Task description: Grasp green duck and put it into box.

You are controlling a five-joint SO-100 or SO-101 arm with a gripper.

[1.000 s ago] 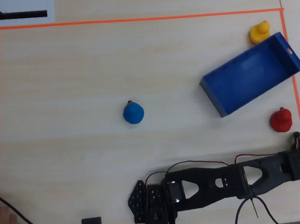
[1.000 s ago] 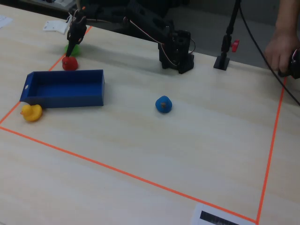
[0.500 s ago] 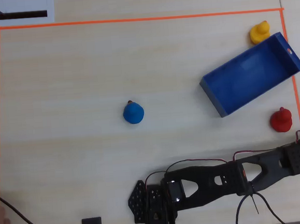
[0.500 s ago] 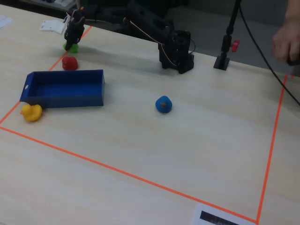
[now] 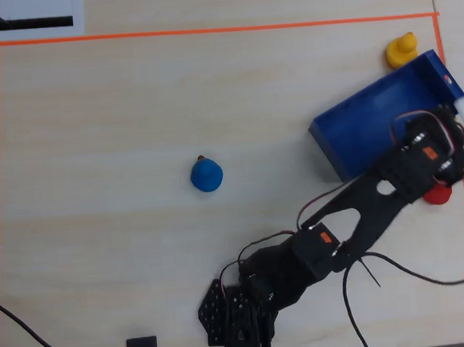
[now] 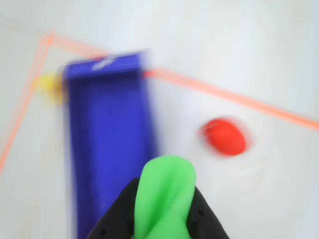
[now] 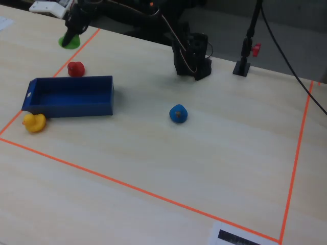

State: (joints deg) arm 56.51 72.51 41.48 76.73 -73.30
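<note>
Above the table, the gripper (image 7: pixel 70 37) is now raised, fingers clamped on the green duck (image 6: pixel 163 199), nearer the box (image 7: pixel 69 97).

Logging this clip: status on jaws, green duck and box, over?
Gripper shut on the green duck, lifted clear of the table. Box empty, open. Red duck sits beside the box, outside it; nothing blocking the drop.

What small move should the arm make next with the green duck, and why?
Probably carry it a little further over the box before opening. The gripper is shut on the green duck and lifted off the table; in the wrist view the duck hangs by the box's right wall, with the red duck further right.
</note>
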